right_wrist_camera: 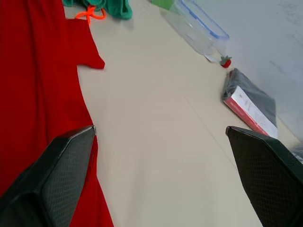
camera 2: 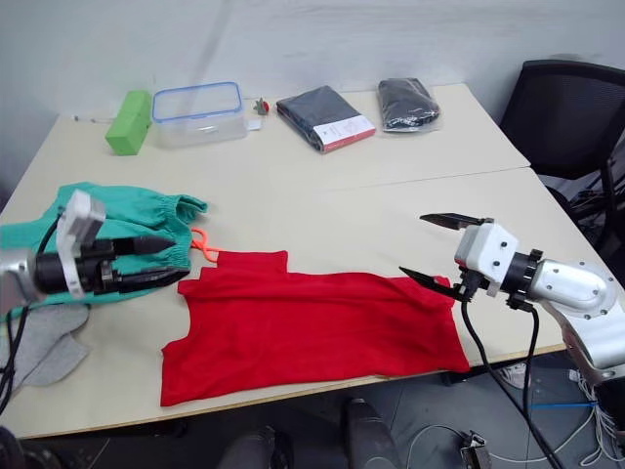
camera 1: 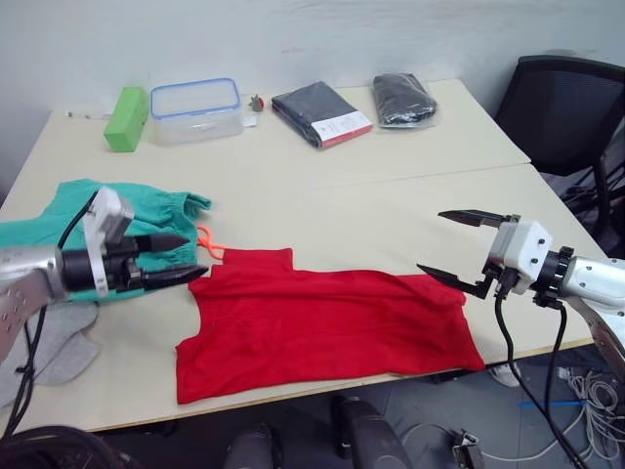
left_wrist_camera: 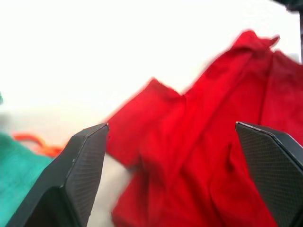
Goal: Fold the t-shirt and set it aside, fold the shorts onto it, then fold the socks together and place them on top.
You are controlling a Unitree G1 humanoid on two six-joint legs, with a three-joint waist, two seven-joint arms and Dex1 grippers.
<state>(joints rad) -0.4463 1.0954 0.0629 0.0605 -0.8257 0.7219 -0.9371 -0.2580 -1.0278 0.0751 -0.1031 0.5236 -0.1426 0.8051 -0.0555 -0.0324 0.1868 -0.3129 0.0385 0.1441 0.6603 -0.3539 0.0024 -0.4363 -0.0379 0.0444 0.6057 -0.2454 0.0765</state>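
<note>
The table (camera 1: 322, 186) is a light beige surface that carries all items. The t-shirt (camera 1: 322, 327) lies on the near part of the table, folded into a long band running from the robot's left to its right, with one short sleeve projecting at the far left corner. The shorts (camera 1: 146, 220) lie at the left side of the table, waistband toward the t-shirt; the orange drawstring (camera 1: 207, 241) rests between the shorts and the t-shirt sleeve. The socks (camera 1: 54, 342) lie at the near left edge, nearer the robot than the shorts.

Along the far edge are a clear lidded container (camera 1: 196, 109), two dark packaged garments (camera 1: 320, 112), a green block (camera 1: 126, 118) and a small red object (camera 1: 256, 102). A black chair (camera 1: 562, 107) stands to the right of the table.

The left gripper (camera 1: 181, 258) is held just beside the left end of the t-shirt, fingers spread apart and gripping nothing. The right gripper (camera 1: 454, 248) is at the right end of the t-shirt, fingers wide apart and empty; its lower finger is just above the shirt edge.
</note>
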